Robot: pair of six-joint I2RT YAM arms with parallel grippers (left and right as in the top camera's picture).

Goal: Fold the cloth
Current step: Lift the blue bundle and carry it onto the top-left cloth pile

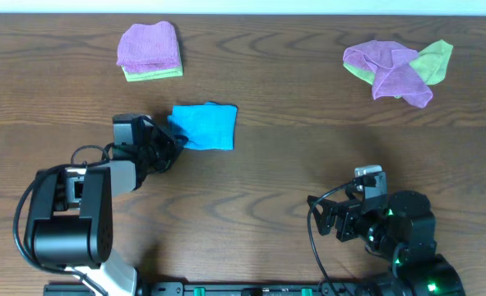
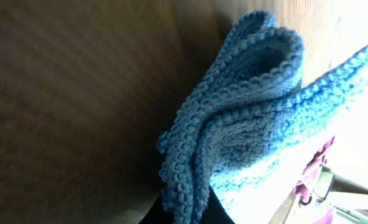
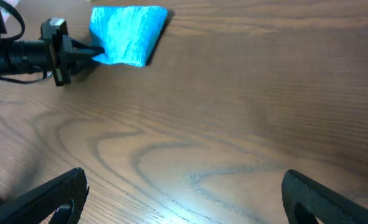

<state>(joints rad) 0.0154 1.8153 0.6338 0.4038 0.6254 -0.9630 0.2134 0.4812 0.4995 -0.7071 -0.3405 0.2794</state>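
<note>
The sky-blue cloth (image 1: 205,126) lies folded into a small rectangle on the wooden table, left of centre. My left gripper (image 1: 173,138) is at its left lower corner, shut on the cloth's stacked edges. In the left wrist view the fuzzy blue layers (image 2: 233,124) fill part of the frame and run down between the dark fingers. The right wrist view shows the cloth (image 3: 127,34) far off at upper left, with the left gripper (image 3: 87,51) on its corner. My right gripper (image 3: 184,199) is open and empty above bare wood at the front right (image 1: 341,215).
A folded purple cloth on a light green one (image 1: 149,51) lies at the back left. A loose heap of purple and light green cloths (image 1: 399,70) lies at the back right. Bare wood spreads between the two arms.
</note>
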